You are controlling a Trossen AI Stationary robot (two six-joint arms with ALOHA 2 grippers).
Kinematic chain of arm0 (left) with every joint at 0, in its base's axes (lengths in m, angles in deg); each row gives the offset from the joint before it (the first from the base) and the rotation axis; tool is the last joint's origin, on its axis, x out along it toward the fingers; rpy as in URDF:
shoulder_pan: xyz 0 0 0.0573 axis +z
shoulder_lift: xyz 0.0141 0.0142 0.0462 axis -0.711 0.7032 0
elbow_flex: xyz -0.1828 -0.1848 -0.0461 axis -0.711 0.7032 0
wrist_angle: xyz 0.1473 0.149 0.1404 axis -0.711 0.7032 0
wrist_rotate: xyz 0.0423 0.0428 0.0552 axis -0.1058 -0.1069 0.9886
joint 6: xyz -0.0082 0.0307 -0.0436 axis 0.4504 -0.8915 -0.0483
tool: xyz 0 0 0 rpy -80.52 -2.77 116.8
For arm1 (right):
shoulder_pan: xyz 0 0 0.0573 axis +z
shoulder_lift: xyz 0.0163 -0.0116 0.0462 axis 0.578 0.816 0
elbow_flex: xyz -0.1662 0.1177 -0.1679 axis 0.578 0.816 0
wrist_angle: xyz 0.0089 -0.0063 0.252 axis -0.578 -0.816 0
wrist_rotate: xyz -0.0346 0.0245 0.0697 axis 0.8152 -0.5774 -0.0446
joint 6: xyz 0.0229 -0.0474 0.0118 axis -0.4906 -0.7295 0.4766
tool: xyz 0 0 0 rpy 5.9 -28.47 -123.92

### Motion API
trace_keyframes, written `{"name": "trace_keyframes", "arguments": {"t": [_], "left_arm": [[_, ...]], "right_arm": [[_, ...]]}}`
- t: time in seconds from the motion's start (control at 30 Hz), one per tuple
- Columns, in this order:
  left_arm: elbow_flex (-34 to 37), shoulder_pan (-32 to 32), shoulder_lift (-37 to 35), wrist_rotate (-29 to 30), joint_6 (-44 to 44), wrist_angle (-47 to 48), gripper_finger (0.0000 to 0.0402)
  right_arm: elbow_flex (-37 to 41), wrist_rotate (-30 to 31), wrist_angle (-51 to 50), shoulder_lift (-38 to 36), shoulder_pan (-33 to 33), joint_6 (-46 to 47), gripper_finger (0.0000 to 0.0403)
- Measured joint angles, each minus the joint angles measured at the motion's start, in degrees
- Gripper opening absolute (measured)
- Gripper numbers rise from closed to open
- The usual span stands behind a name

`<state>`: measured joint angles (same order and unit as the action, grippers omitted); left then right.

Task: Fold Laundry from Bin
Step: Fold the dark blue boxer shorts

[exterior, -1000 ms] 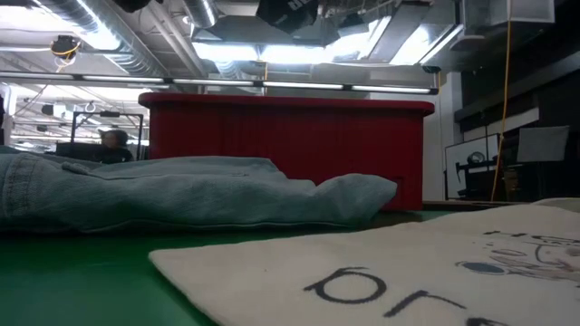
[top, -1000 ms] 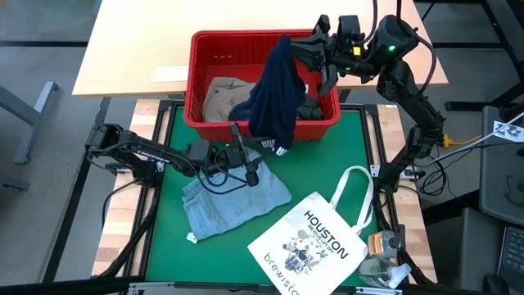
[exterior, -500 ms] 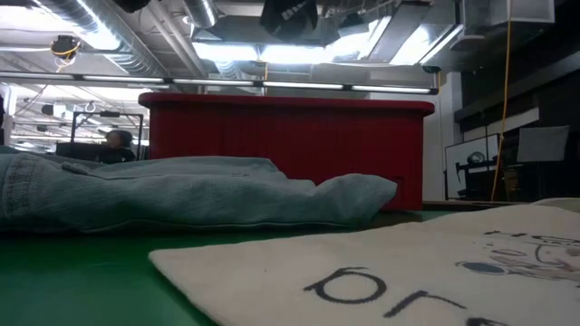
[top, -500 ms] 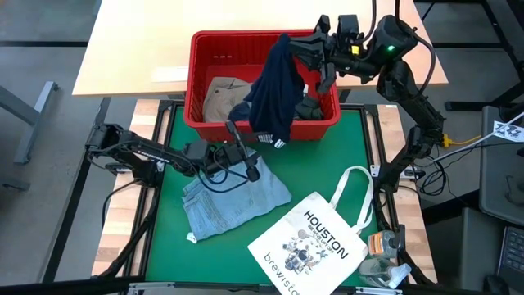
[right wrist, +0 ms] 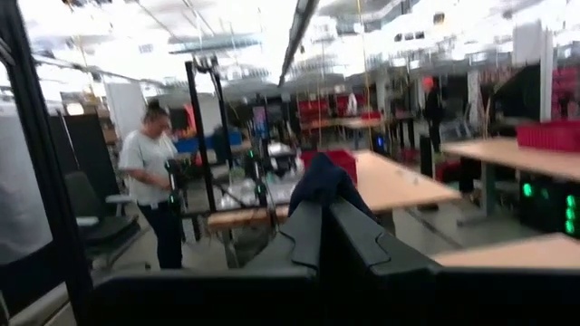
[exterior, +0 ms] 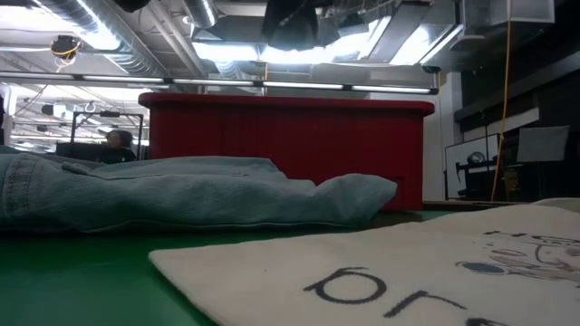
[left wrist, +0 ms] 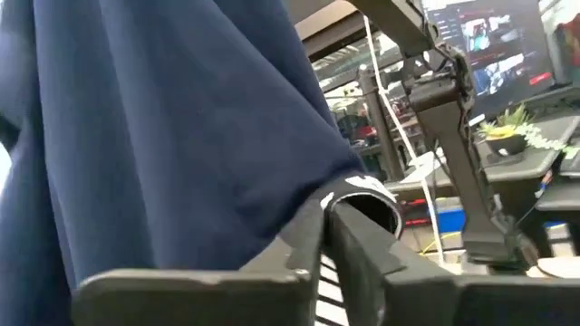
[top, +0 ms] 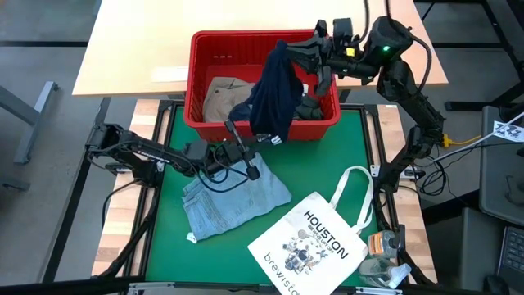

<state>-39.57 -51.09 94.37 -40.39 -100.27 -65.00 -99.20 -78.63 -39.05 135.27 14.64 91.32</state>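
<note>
A navy garment (top: 274,90) hangs over the near side of the red bin (top: 196,82), stretched between my two grippers. My right gripper (top: 291,49) is shut on its top, high above the bin. My left gripper (top: 259,141) is shut on its lower end, just in front of the bin's near wall. A khaki garment (top: 221,94) and a dark one (top: 313,105) lie inside the bin. A light blue denim garment (top: 233,201) lies crumpled on the green mat under my left arm. My left gripper pinches the navy garment's lower hem, by its white stripes (left wrist: 362,195), between its two fingers (left wrist: 349,244). The fingers come nearly level from the table's left. The hem is clear of the mat. My right gripper pinches a bunched top fold of the navy garment (right wrist: 326,181) between its fingers, coming nearly level from the table's right. The cloth hangs down below it, over the bin's near rim.
A white tote bag printed HOUSTON (top: 315,242) lies on the mat's near right, its handles (top: 356,192) toward the right arm. The bin stands across the mat's far edge. Bottles and clutter (top: 385,254) sit off the near right corner. A person (right wrist: 154,190) stands beyond the table.
The navy garment's hanging lower end has drawn up and toward the table's left, to my left gripper's fingertips, and it hangs shorter than before. Its top has stayed in my right gripper. Both arms have kept their places.
</note>
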Motion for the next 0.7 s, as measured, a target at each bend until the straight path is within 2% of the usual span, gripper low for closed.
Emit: {"name": "trace_keyframes", "arguments": {"t": [0.23,0.53,0.7], "left_arm": [[0.0,-1.1,0.0,0.0,3.8,0.6,0.0003],[0.0,-1.6,0.0,0.1,4.0,1.1,0.0002],[0.0,-1.6,0.0,0.1,4.1,1.8,0.0002]], "right_arm": [[0.0,2.8,-8.4,0.0,0.0,-5.1,0.001],[0.0,11.9,-15.2,0.0,0.0,-10.9,0.001],[0.0,14.6,-17.5,0.0,0.0,-12.8,0.001]]}}
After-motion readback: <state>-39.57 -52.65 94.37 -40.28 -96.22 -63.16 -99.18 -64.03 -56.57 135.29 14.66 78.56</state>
